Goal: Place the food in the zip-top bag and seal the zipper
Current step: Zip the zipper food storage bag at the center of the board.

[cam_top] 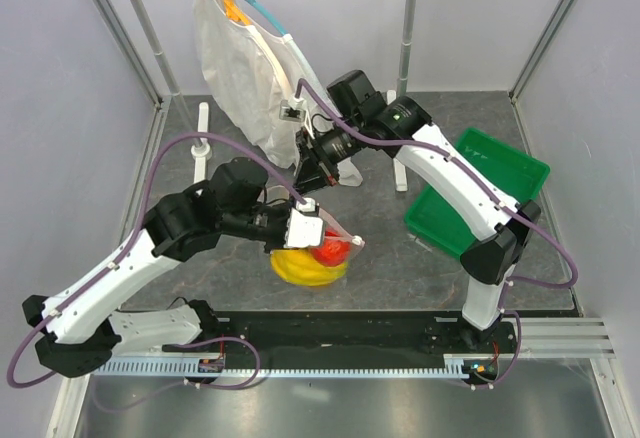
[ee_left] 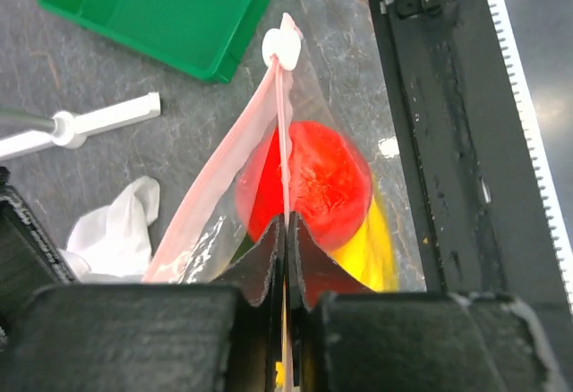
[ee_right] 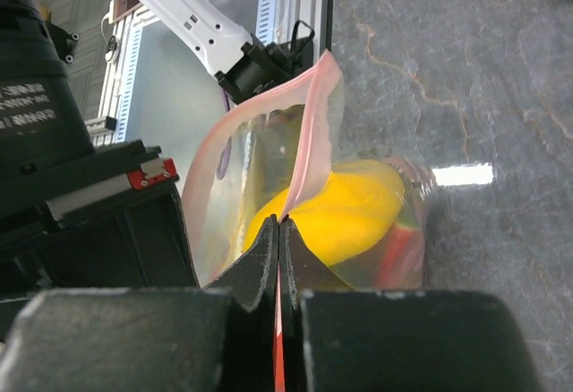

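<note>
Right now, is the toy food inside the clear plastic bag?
Inside: red toy food and yellow toy food show through the clear plastic bag.

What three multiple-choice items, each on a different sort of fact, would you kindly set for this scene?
1. Where is the yellow food? A in the green tray; B inside the zip-top bag; C on the hanger.
2. What colour is the zipper? A blue; B black; C pinkish.
3. How is the left gripper? A shut on the zipper; B open; C out of view.
B: yellow shows through the bag's clear wall. C: the strip is pink in both wrist views. A: its jaws meet on the strip.
</note>
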You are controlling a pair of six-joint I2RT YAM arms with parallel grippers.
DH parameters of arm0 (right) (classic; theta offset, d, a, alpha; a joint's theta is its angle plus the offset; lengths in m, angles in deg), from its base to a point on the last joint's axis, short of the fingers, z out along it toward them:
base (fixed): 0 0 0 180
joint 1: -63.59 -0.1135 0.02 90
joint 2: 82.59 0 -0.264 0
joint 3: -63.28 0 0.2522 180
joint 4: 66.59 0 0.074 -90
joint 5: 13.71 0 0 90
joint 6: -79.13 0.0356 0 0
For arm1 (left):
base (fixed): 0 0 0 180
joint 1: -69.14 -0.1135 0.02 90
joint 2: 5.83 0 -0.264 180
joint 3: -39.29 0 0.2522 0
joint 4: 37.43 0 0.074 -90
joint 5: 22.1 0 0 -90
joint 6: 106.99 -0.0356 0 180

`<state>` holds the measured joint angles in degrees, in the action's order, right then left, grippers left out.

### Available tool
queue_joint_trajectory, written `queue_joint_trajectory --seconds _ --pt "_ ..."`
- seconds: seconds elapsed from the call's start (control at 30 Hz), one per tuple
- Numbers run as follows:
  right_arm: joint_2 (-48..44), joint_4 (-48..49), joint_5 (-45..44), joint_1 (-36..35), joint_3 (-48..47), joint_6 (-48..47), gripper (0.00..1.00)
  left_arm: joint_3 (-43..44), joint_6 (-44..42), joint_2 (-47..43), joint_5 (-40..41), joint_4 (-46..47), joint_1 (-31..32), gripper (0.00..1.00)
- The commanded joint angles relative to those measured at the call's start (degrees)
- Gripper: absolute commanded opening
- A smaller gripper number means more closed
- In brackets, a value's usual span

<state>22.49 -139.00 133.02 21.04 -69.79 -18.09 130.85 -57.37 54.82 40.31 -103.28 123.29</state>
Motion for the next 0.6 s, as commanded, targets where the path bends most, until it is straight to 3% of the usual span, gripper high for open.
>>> queue_joint_trajectory --seconds 0.0,0.07,0.1,0.2,0.23,0.37,0.5,0.57 --pt "-1.4 8.2 1.6 -0.1 -4.3 4.2 0.11 -3.6 8.2 -4.5 3.5 8.1 0.4 0.02" --pt "-1.4 10.7 1.4 0.1 -5.0 6.3 0.21 -6.8 11.1 -7.1 6.9 11.4 0.3 0.02" --pt "-1.7 12.1 1.0 0.4 -5.1 7.0 0.40 -7.6 12.1 -8.1 8.0 12.2 0.3 0.02" --pt "-3.6 14.3 -1.2 3.4 -4.4 8.4 0.73 -10.2 14.9 -10.3 10.4 13.5 -0.3 0.02" --pt "-4.4 14.8 -1.4 4.7 -4.0 8.5 0.78 -10.5 15.9 -10.6 10.8 13.5 -0.7 0.02" --pt "-10.7 17.8 -0.8 11.9 2.5 7.4 0.84 -12.1 18.1 -12.4 12.0 14.9 -2.7 0.02" --pt "-26.6 22.6 -5.1 15.0 21.9 0.3 0.85 -12.9 20.3 -13.4 11.9 15.7 -3.8 0.02" --pt "-32.7 27.0 -8.8 15.0 29.9 2.3 0.87 -13.3 21.7 -13.7 12.4 17.1 -4.2 0.02"
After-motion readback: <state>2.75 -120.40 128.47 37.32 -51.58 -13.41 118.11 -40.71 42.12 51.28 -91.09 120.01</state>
